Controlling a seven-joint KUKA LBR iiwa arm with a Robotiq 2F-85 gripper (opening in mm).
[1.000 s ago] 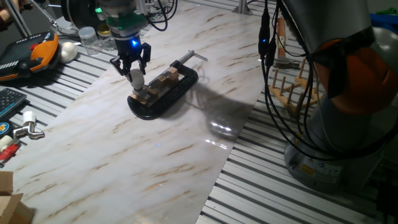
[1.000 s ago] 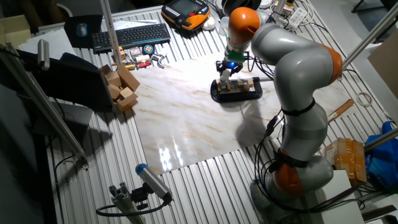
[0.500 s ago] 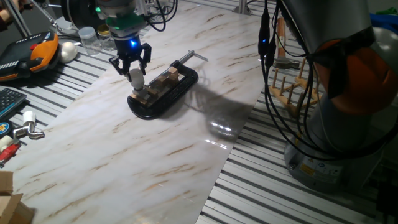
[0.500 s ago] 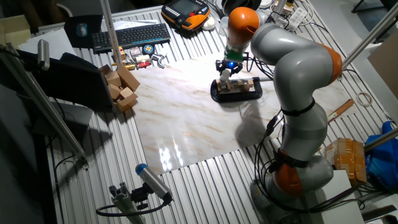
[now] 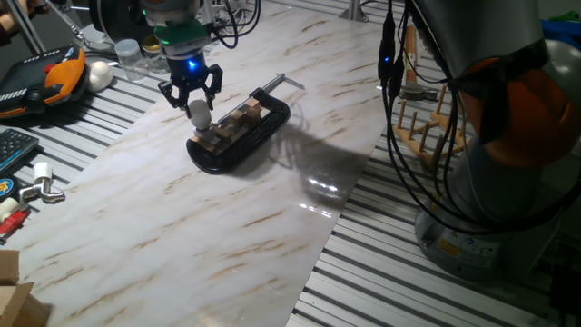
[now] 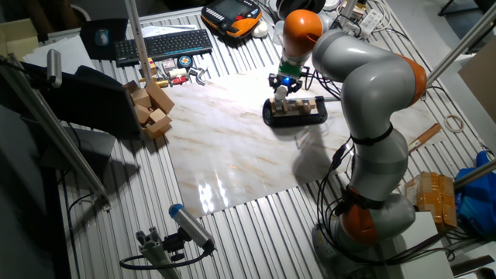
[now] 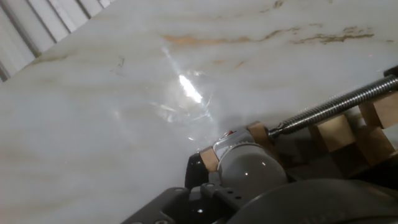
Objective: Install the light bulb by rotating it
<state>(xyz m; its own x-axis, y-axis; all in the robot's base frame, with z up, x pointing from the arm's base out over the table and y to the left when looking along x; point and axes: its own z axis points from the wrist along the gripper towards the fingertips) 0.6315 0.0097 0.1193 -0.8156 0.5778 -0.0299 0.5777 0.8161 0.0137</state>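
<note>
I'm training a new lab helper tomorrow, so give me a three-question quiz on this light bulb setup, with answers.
1. True or false: the light bulb lies loose on the marble board.
2. What sits around the bulb? A) the pincer B) a keyboard C) nothing
3. Fill in: the bulb stands at one end of the black ______.

Key: 1 false, it stands upright at the clamp's end. 2 A, though whether the pincer actually grips the bulb cannot be told. 3 clamp.
</note>
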